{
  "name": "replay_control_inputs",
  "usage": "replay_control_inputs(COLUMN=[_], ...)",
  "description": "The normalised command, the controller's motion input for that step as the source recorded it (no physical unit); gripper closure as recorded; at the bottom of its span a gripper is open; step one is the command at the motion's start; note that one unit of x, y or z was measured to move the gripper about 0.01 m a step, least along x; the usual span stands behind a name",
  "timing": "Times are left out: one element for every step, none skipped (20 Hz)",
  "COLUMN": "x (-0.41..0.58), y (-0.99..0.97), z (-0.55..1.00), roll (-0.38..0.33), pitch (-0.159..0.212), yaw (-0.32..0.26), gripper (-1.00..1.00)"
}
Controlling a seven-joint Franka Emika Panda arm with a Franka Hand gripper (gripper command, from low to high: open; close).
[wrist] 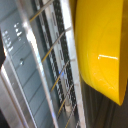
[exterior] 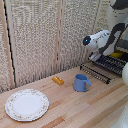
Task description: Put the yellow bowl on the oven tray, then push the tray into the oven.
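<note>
We're looking across a pale wooden tabletop [exterior: 75, 107], and the white robot arm [exterior: 102, 41] hangs over the exterior view's right side, bent down toward the dark wire rack [exterior: 107, 64] at the oven's open front. Just under the arm we catch a sliver of the yellow bowl [exterior: 117, 54], sitting over the rack's bars. The ribbed fold-down door [exterior: 95, 73] lies flat in front of it, reaching out toward the blue mug [exterior: 81, 83].

The mug stands upright near the middle of the tabletop, handle toward the exterior view's right. Beside it, nearer the slatted backdrop [exterior: 40, 35], lies a small orange-yellow piece [exterior: 58, 80]. Well apart from both, at the exterior view's left, a large white patterned plate [exterior: 27, 104] rests flat.

From the wrist camera, the bowl [wrist: 100, 45] fills much of the frame, very close, its rim catching a highlight. Alongside it run the rack's thin wire bars [wrist: 55, 65] over grey ribbed metal [wrist: 22, 85], probably the oven door.

The pincer itself we can't make out in either view, so whether it is open or closed on anything, we cannot tell.
</note>
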Motion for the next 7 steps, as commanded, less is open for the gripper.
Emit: replay_control_inputs(x=[0.229, 0.146, 0.149, 0.163, 0.091, 0.057, 0.051], y=[0.53, 0.41, 0.33, 0.24, 0.15, 0.12, 0.12], z=[0.05, 0.13, 0.22, 0.36, 0.49, 0.57, 0.56], roll=[0.157, 0.207, 0.201, 0.189, 0.166, 0.126, 0.14], pitch=[0.237, 0.219, 0.183, 0.123, 0.06, 0.0, 0.015], yaw=[-0.06, -0.076, -0.117, -0.169, -0.218, -0.264, -0.251], gripper=[-1.0, -1.0, -1.0, -1.0, -1.0, -1.0, -1.0])
